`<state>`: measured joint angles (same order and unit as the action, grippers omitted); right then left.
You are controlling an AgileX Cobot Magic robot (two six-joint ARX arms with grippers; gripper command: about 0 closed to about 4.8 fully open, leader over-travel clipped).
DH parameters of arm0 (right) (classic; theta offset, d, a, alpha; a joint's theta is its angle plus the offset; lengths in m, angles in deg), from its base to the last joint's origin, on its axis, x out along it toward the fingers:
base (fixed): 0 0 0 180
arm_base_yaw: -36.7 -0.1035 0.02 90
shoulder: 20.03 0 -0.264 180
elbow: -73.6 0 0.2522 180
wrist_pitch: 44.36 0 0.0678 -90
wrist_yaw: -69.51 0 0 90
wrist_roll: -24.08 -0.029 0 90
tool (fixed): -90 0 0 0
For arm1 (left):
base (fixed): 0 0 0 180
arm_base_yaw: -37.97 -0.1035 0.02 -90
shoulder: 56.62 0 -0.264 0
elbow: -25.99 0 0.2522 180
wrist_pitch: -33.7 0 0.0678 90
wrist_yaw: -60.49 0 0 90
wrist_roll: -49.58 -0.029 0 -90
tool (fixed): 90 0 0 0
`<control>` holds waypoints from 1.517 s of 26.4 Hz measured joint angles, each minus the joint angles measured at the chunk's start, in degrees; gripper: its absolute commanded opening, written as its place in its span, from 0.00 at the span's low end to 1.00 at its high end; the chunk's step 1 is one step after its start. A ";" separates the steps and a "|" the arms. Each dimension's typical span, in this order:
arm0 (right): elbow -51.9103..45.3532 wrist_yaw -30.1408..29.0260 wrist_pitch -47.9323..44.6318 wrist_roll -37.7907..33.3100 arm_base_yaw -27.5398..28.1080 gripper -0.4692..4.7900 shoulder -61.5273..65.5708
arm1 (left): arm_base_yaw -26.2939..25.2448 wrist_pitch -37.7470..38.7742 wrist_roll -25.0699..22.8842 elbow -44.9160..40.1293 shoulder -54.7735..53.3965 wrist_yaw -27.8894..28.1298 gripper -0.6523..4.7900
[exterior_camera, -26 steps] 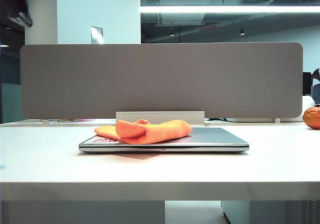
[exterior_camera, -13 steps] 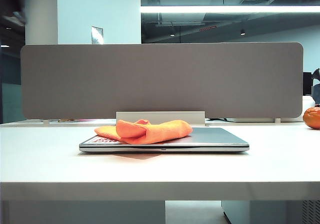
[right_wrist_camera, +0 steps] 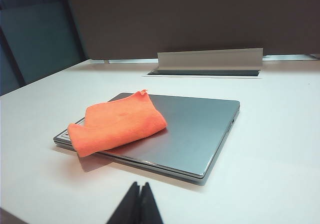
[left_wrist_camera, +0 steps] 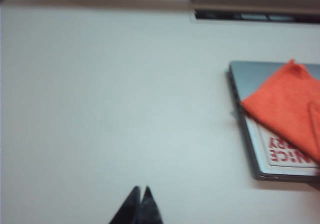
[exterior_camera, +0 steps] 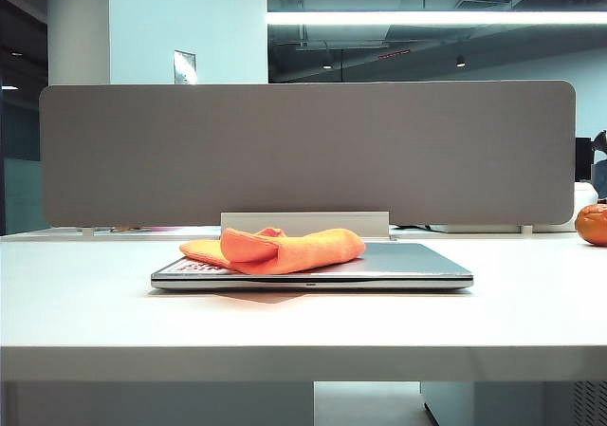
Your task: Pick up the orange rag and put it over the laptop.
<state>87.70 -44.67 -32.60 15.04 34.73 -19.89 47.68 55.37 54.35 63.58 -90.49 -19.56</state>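
The orange rag lies crumpled and folded on the left part of the closed silver-grey laptop in the middle of the white table. In the left wrist view the rag covers part of the laptop, next to a white-and-red sticker. My left gripper is shut and empty over bare table, well away from the laptop's side. My right gripper is shut and empty too, in front of the laptop and the rag. Neither gripper shows in the exterior view.
A grey partition stands along the back of the table. A white cable flap sits just behind the laptop. A round glossy orange thing rests at the far right edge.
The dark arm seen at the upper left of the exterior view a second ago has gone out of that view. The rag and laptop have not moved.
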 measured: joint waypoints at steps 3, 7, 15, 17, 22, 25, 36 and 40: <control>0.00 0.00 0.00 0.00 0.00 0.08 0.00 | -2.38 -1.95 0.00 -5.01 5.03 0.00 0.11; 0.00 0.02 0.00 0.00 0.00 0.08 0.00 | -7.93 -4.26 0.37 -12.37 12.41 -0.33 0.11; 0.00 0.00 0.00 0.00 0.02 0.08 0.00 | -15.28 -7.34 1.49 -19.19 21.35 -4.04 0.11; 0.00 0.02 0.00 0.00 0.02 0.08 0.00 | -16.11 -9.55 1.49 -20.68 24.15 -4.94 0.11; 0.00 0.00 0.00 0.00 0.02 0.08 0.00 | -16.09 -10.32 1.51 -23.39 27.80 -5.31 0.11; 0.00 0.00 0.00 0.00 0.04 0.08 0.00 | -16.09 -9.27 1.49 -23.58 29.48 -5.51 0.11; 0.00 0.02 0.00 0.00 0.04 0.08 0.00 | -15.82 -4.13 1.29 -23.58 33.68 -6.47 0.11; 0.00 0.02 0.04 0.00 0.04 0.08 0.00 | -15.76 -2.27 1.29 -23.58 33.70 -6.51 0.11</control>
<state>87.70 -44.65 -32.56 15.04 34.77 -19.89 31.93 53.09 55.64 40.00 -56.79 -26.07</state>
